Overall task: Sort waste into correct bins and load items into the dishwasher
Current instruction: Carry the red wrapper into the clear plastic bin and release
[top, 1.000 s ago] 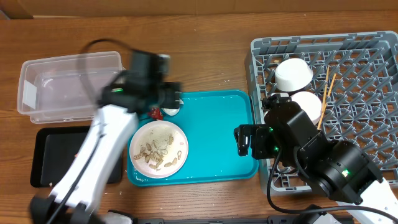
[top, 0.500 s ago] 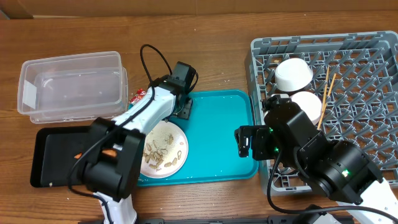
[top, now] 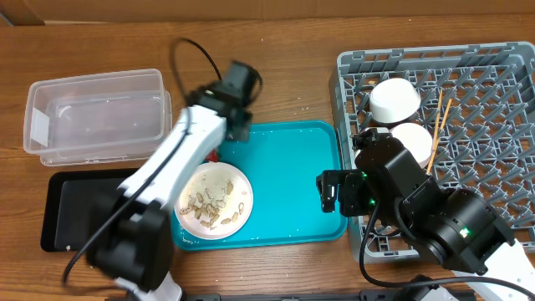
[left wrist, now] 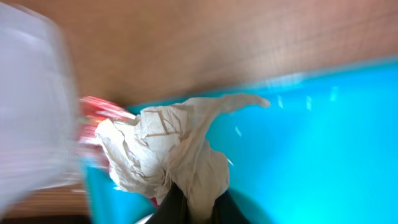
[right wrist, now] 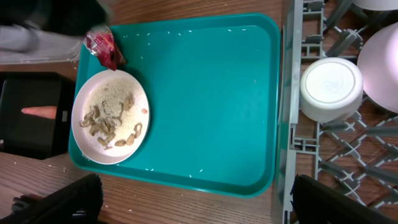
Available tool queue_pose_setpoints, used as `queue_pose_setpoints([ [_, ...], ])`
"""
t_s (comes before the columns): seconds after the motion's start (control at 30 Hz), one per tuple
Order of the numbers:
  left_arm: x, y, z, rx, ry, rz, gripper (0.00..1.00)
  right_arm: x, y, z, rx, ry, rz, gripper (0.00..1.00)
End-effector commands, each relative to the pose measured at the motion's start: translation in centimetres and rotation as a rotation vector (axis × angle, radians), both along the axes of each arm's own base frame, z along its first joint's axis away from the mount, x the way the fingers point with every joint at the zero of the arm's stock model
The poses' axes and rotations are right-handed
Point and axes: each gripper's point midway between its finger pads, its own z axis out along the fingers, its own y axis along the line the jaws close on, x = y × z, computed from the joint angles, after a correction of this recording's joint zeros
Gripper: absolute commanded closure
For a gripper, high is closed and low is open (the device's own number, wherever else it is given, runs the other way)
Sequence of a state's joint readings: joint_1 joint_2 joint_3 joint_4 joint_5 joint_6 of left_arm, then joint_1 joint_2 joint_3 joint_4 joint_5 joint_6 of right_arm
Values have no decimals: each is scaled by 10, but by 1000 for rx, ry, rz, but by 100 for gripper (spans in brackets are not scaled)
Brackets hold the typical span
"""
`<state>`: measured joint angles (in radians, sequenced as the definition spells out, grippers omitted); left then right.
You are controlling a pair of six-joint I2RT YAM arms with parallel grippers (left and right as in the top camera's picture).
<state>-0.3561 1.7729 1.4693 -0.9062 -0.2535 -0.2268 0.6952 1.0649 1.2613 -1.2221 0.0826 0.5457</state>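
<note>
A white crumpled tissue (left wrist: pixel 168 149) hangs over the back left corner of the teal tray (left wrist: pixel 323 143), and my left gripper (left wrist: pixel 196 200) is shut on its lower end. Seen from overhead, the left gripper (top: pixel 236 127) hides the tissue. A red wrapper (right wrist: pixel 104 46) lies just beside it at the tray's corner, and shows again as the red wrapper (left wrist: pixel 99 111). The white plate (top: pixel 213 201) with beige food scraps sits on the tray. My right gripper (right wrist: pixel 196 205) is open over the tray's right edge, holding nothing.
A clear tub (top: pixel 96 113) stands at the back left, with a black tray (top: pixel 71 209) in front of it holding a carrot (right wrist: pixel 37 111). The grey dish rack (top: pixel 493 92) on the right holds two white bowls (top: pixel 394 99) (top: pixel 414 142) and chopsticks (top: pixel 439 125).
My left gripper has closed on the tissue at the tray's back left corner, and the left arm has swung about. The right arm has not moved.
</note>
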Motion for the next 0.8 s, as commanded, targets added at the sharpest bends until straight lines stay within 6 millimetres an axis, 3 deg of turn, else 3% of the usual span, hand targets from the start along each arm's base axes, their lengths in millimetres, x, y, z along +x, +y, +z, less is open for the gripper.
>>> queue_pose_setpoints([
  [0.0,11,60,45,15,-122,197,91,0,0,8,13,-20,1,0],
  [0.13,11,125,40,-29,-101,381,84,0,0,7,11,-18,1,0],
  [0.17,13,134,38,-60,-99,400,75,0,0,7,11,-18,1,0],
  [0.23,16,141,36,-131,-88,382,45,0,0,7,11,-18,1,0],
  [0.3,12,146,35,-143,-69,375,32,0,0,7,11,-18,1,0],
  [0.37,7,149,36,-111,-59,381,29,0,0,7,10,-17,1,0],
  [0.47,5,138,41,-107,-61,353,23,0,0,7,10,-17,1,0],
  [0.57,1,109,41,-134,-38,291,24,0,0,7,10,-17,2,0],
  [0.67,-5,72,29,-146,6,225,28,0,-1,7,10,-17,1,0],
  [0.77,-12,56,9,-75,31,243,27,-1,-1,7,8,-13,1,0],
])
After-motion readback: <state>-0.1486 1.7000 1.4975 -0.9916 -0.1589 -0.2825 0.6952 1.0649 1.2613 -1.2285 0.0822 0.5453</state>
